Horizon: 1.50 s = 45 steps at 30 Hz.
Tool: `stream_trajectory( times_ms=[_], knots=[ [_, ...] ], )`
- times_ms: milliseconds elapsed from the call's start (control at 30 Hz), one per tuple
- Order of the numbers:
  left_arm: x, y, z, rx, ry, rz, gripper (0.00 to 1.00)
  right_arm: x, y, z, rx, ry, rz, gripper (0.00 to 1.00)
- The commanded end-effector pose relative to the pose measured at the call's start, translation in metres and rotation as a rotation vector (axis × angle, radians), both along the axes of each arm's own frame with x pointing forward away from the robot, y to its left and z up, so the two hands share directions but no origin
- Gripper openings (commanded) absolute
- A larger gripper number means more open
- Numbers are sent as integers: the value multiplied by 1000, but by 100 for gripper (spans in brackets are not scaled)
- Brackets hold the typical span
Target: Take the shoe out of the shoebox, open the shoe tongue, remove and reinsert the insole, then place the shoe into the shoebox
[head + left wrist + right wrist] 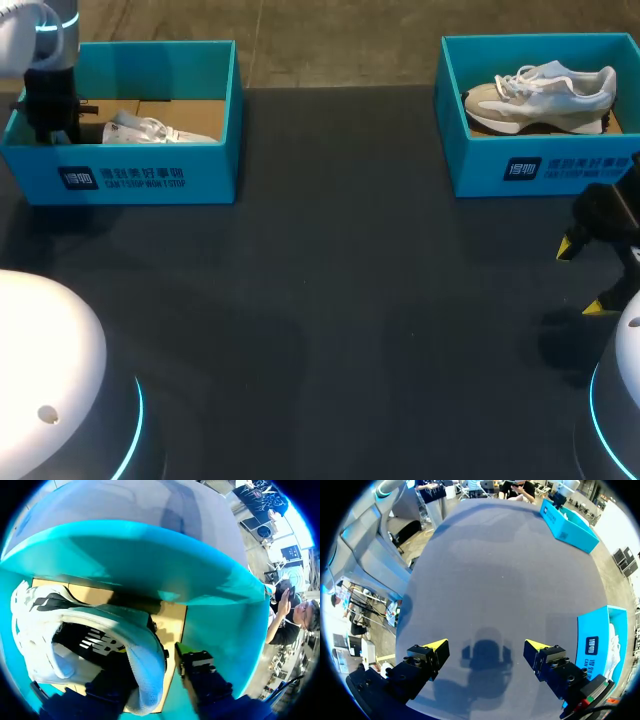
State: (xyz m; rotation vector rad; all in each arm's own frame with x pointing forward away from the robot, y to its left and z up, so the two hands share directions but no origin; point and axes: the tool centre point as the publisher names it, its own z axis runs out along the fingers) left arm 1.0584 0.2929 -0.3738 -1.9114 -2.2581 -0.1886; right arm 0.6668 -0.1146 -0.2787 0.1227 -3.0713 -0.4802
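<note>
Table point(330, 300) surveyed with 12 o'clock at its far edge.

- Left shoebox point(150, 180) stands at 10 o'clock and right shoebox point(540, 165) at 2 o'clock. They are well apart, and both are near the far edge.
- Left shoe point(150, 130) lies in the left shoebox.
- Right shoe point(545, 95) stands in the right shoebox, toe toward 9 o'clock.
- Left gripper point(50, 120) is inside the left shoebox at its 9 o'clock end. One finger is within the left shoe's opening and the other outside it, with the heel wall between them and a gap at the outer finger.
- Right gripper point(581, 278) hangs at 3 o'clock above bare table, just in front of the right shoebox, touching nothing.
</note>
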Motion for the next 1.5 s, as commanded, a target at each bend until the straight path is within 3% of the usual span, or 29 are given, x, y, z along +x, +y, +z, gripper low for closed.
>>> stream_trajectory(
  times_ms=[33, 100, 200, 800, 1167, 1500],
  knots=[
    [1, 1, 2, -15, -4, -3, 64, -1, 0, 0, -2, -2, -1, 100],
    [2, 1, 4, -24, -9, -6, 88, -1, 0, 0, -2, -2, -1, 100],
    [4, 0, 9, -39, -14, 1, 100, -1, 0, 0, -2, -2, -1, 100],
    [8, -11, 72, -184, -89, 23, 100, -1, 0, 0, -2, -2, -1, 100],
    [-12, -9, 128, -194, -118, -13, 100, -1, 0, 0, -2, -2, -1, 100],
    [-34, -8, 157, -175, -101, -17, 100, -1, 0, 0, -2, -2, -1, 100]
  ],
)
